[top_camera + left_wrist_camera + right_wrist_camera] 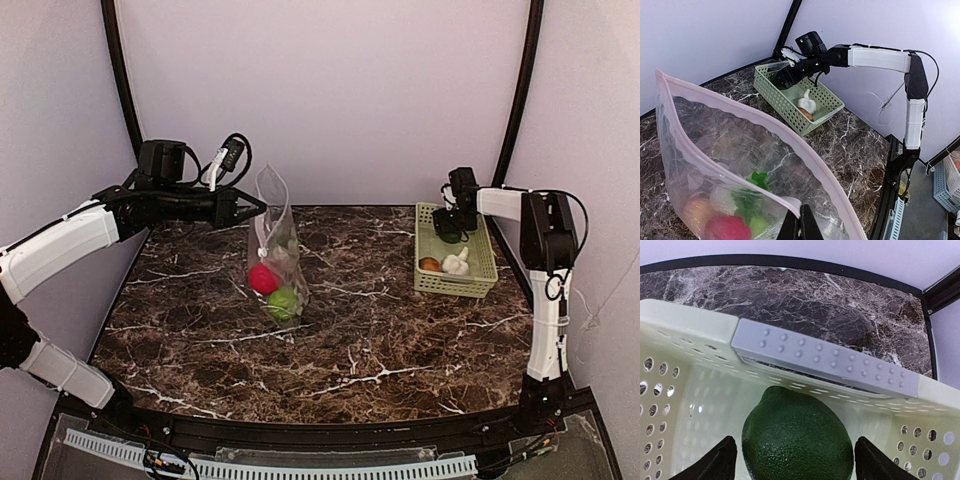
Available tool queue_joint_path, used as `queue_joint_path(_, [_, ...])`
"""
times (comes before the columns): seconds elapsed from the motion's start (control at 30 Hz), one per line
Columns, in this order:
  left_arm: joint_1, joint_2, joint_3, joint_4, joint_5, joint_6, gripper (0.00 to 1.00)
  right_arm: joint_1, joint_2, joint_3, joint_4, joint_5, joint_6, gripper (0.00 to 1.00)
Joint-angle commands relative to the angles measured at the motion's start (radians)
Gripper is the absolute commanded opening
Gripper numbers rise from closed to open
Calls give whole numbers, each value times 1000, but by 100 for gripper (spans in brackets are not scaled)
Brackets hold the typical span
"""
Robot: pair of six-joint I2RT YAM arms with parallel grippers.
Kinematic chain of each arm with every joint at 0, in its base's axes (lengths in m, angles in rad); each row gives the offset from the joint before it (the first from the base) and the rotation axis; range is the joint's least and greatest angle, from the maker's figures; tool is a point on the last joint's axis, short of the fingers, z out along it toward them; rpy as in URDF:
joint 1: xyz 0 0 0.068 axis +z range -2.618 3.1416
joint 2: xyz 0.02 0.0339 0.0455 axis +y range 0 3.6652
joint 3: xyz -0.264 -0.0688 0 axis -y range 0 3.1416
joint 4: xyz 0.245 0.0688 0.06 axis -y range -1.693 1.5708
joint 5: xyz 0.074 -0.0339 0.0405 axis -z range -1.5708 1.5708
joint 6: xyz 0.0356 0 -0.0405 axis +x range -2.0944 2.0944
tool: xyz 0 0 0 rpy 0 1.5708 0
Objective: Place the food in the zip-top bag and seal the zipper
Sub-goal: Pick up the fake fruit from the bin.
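Observation:
The zip-top bag (pixel 275 245) stands upright mid-table, its mouth open. My left gripper (pixel 246 208) is shut on the bag's near top edge; in the left wrist view the gripper (pixel 800 222) pinches the pink zipper strip (pixel 790 142). Inside lie a red apple (pixel 263 278), a green apple (pixel 283 302) and a radish with green leaves (pixel 752 192). My right gripper (pixel 448 228) is down in the basket, open, its fingers (pixel 710 462) on either side of a dark green piece (pixel 797 437). Garlic (pixel 456 263) and a brown piece (pixel 430 265) lie in the basket's near end.
The pale green lattice basket (pixel 482 262) sits at the table's right edge, its far wall (pixel 825 360) close ahead of the right gripper. White walls and black frame posts enclose the dark marble table (pixel 350 340).

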Motion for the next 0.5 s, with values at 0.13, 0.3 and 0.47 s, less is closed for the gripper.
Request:
queue_joint_path(0.13, [4,-5,-9,-22,0,11,1,-6,47,32,-10,7,-39,79])
queue_joint_path(0.3, [4,-7,-9,-20,1,11,1,-5,44,33,-11,6,-37,70])
queue_joint_path(0.47, [4,-8,-8,-21,1,9,1,-5,35,27,-10,-4,-30,64])
